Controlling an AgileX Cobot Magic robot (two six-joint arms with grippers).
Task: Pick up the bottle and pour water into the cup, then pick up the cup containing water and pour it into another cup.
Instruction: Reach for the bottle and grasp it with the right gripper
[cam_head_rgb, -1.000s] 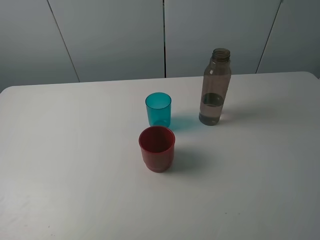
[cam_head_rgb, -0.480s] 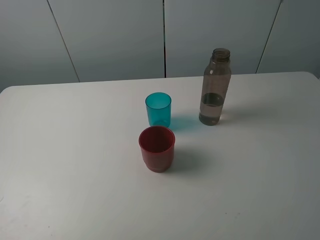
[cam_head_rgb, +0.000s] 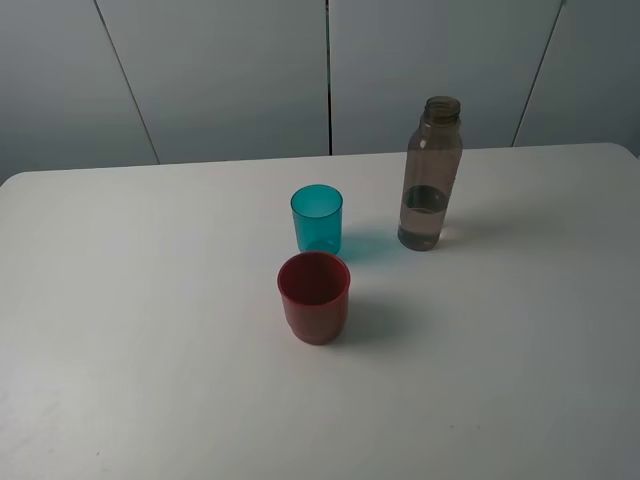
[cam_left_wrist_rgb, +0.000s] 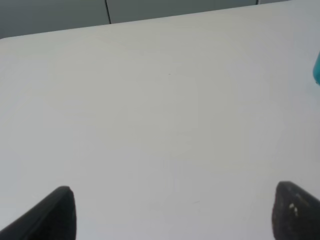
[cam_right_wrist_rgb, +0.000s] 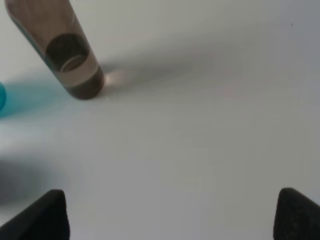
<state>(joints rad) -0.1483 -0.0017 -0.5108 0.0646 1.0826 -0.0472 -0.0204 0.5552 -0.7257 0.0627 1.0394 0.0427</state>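
Note:
The smoky grey-brown bottle (cam_head_rgb: 431, 175) stands upright on the white table (cam_head_rgb: 150, 300), uncapped, with some water in its lower part. The teal-blue cup (cam_head_rgb: 317, 219) stands to its left. The red cup (cam_head_rgb: 314, 297) stands just in front of the teal cup. Neither gripper shows in the exterior high view. My left gripper (cam_left_wrist_rgb: 175, 215) is open and empty over bare table, with a sliver of the teal cup (cam_left_wrist_rgb: 317, 70) at the frame edge. My right gripper (cam_right_wrist_rgb: 170, 217) is open and empty, well short of the bottle (cam_right_wrist_rgb: 60, 47).
Grey wall panels (cam_head_rgb: 220, 70) stand behind the table's far edge. The teal cup casts a blue-tinted patch (cam_right_wrist_rgb: 25, 97) on the table beside the bottle's base.

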